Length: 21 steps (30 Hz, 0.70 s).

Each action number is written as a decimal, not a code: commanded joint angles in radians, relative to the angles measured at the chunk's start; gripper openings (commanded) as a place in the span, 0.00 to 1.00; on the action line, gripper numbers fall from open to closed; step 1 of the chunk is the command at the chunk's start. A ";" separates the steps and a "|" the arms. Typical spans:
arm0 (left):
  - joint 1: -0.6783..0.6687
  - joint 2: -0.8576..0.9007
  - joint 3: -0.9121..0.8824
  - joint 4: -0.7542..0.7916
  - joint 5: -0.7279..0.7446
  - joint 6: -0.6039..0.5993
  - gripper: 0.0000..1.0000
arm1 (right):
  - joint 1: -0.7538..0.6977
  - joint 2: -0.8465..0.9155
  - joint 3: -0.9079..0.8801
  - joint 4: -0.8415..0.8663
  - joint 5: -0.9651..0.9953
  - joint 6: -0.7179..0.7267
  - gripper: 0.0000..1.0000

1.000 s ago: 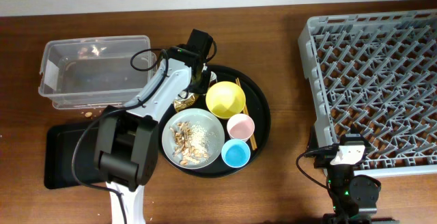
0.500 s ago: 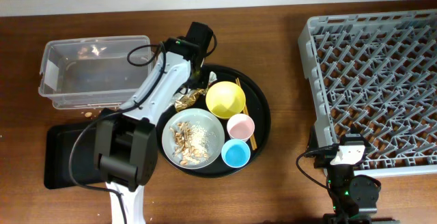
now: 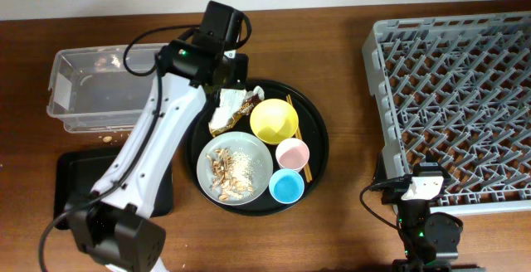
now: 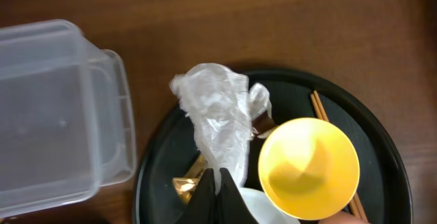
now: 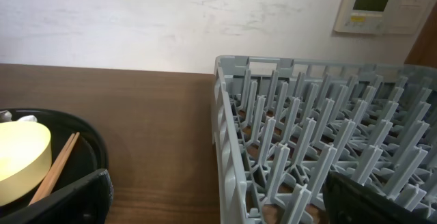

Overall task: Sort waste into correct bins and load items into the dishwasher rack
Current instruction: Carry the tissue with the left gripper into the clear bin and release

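From above, the left claw point(image 3: 226, 92) is pinched shut on the wrapper point(image 3: 232, 108) over the round tray's point(image 3: 319, 139) rear-left part. The bowl point(image 3: 274, 120) sits just beside it and the tub point(image 3: 108, 89) is near. The plate point(image 3: 249, 160) holds scraps point(image 3: 222, 168).

The left wrist view shows the wrapper crumpled, filmy white, between tub and bowl.

In the right wrist view, the right claw point(image 5: 217, 186) gapes wide with nothing in it, beside the rack point(image 5: 300, 115), above the tabletop point(image 5: 150, 115).

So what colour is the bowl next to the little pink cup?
Bright yellow all over. The bowl shows best in the left wrist view.
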 commanded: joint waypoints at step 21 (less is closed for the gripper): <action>0.480 -0.063 -0.003 0.070 -0.208 -0.600 0.01 | -0.005 -0.006 -0.008 -0.003 0.005 -0.003 0.99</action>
